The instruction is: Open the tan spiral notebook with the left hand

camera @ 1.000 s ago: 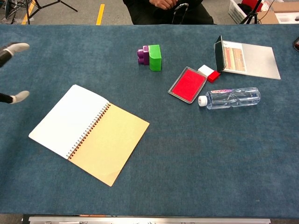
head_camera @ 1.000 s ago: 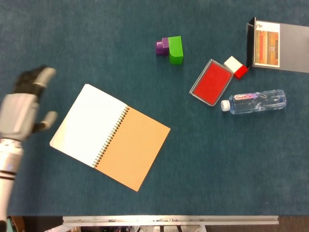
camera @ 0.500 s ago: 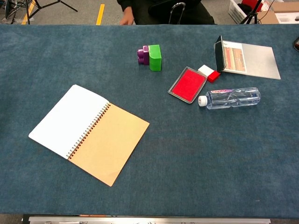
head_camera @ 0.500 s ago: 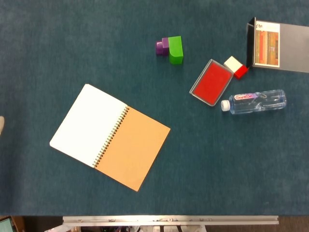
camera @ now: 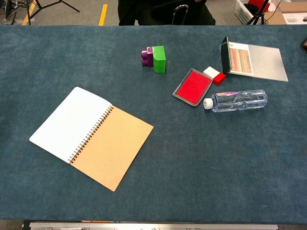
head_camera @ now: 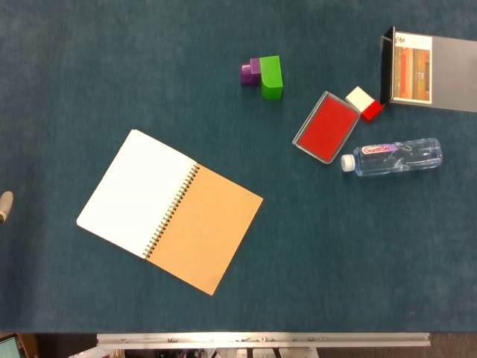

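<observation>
One notebook (head_camera: pixel 170 211) lies open on our blue table (head_camera: pixel 335 246), left of centre, turned at an angle. Its white page spreads to the upper left and its tan cover to the lower right, with the spiral wire running down the middle between them. Both leaves rest flat on the cloth.

Of our left hand (head_camera: pixel 4 206) we see only a pale tip at the far left edge of the head view, well apart from the notebook; we cannot tell whether its fingers are apart or together. The chest view shows none of it. Our right hand appears in neither view.

Toward the far side stands a green block (head_camera: pixel 271 76) with a purple block (head_camera: pixel 249 71) touching its left face. To the right lies a red tray (head_camera: pixel 325 127), and just beside its upper corner a small red and white block (head_camera: pixel 364 103). A clear water bottle (head_camera: pixel 393 156) lies on its side near the tray, cap pointing left. At the far right corner sits a grey folder (head_camera: pixel 432 71) with a printed sheet.
</observation>
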`<state>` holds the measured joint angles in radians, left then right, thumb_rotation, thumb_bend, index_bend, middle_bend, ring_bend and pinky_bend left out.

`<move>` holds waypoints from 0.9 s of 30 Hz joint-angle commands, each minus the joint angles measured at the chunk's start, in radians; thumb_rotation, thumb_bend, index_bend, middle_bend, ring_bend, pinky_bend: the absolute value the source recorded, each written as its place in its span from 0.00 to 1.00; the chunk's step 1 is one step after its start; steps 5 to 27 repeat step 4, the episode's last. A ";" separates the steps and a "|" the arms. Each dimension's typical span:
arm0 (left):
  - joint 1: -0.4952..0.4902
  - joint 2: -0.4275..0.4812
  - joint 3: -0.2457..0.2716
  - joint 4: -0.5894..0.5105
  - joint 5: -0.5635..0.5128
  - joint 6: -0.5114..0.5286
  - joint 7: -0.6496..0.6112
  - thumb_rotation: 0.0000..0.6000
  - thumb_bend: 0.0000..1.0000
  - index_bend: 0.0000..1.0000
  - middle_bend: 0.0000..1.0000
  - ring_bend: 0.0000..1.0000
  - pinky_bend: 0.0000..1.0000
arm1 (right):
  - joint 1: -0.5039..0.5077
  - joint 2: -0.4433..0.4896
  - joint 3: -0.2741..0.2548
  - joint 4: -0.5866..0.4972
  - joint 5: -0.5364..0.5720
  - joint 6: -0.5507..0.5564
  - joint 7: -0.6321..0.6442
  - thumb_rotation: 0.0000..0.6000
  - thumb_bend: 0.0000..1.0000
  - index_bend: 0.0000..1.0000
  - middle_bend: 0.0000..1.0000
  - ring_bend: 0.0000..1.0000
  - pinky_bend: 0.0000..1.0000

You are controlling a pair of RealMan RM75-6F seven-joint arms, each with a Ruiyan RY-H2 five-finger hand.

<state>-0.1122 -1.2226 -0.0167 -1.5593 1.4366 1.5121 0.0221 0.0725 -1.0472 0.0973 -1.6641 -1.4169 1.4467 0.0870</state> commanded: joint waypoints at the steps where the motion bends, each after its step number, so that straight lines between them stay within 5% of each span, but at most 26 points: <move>1: 0.001 0.002 -0.001 -0.001 0.001 -0.006 0.000 1.00 0.26 0.00 0.01 0.00 0.00 | 0.001 -0.002 0.000 0.001 -0.002 -0.001 0.002 1.00 0.47 0.35 0.35 0.24 0.37; 27: 0.003 0.001 -0.003 -0.002 0.000 -0.012 0.002 1.00 0.26 0.00 0.01 0.00 0.00 | 0.002 -0.005 0.000 0.005 -0.007 0.000 0.004 1.00 0.47 0.35 0.35 0.24 0.37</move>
